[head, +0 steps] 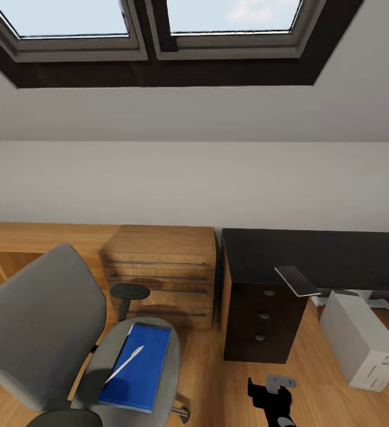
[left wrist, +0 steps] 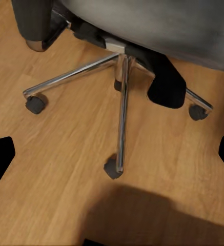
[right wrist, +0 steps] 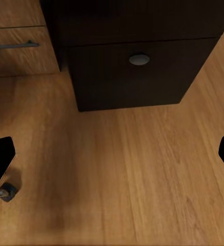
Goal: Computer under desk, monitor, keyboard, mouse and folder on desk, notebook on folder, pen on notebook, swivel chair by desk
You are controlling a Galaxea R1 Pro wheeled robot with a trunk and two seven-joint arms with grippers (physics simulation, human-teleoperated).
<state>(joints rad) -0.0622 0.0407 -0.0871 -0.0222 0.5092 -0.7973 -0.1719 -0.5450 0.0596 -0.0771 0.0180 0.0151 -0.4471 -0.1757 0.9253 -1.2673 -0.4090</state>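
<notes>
You are at folder step, judging by layout: thin bright blue folder [head: 137, 366] lies on seat of grey swivel chair [head: 37, 326], slim whitish pen [head: 125, 363] on top.

Long black surface [head: 283, 255] far right; dark grey notebook [head: 297, 280] overhangs its near edge. Light grey computer tower [head: 362, 339] on floor beside drawers.

Right gripper [head: 271, 391] low, near centre; jaws spread in both wrist views, holding nothing.

Next: reach left to folder, mind loose pen.

Count: one chair, one folder, one pen, one notebook, one tower, three drawer knobs [head: 264, 315].

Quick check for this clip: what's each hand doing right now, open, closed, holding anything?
Left hand: open, empty, fingers spread above the floor by the swivel chair base.
Right hand: open, empty, facing the desk drawers.
</notes>
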